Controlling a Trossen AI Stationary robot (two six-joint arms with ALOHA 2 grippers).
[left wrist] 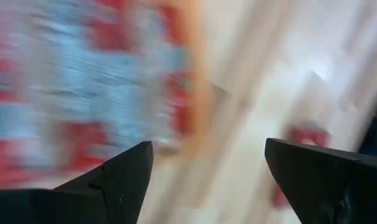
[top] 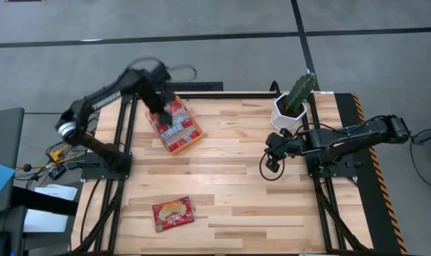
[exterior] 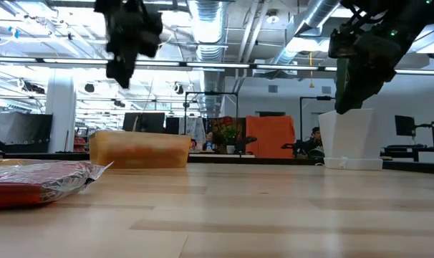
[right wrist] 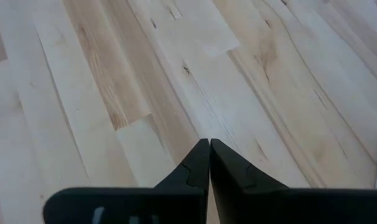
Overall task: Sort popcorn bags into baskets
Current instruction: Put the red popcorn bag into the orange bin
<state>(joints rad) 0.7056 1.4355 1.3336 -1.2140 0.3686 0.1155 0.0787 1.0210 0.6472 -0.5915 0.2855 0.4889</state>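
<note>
The orange basket (top: 178, 129) stands at the table's far left and holds red and silver-grey popcorn bags (top: 174, 121); it also shows in the low view (exterior: 140, 149). My left gripper (top: 157, 107) hangs above the basket's far end, open and empty; its wide-apart fingers (left wrist: 120, 180) show in the left wrist view. One red popcorn bag with a yellowish centre (top: 173, 212) lies flat near the table's front left and shows in the low view (exterior: 38, 180). My right gripper (top: 273, 165) is shut and empty above bare wood at the right.
A white pot with a green cactus (top: 294, 103) stands at the far right, close to my right arm. Bare wooden table (top: 237, 185) lies between the basket, the loose bag and the right gripper.
</note>
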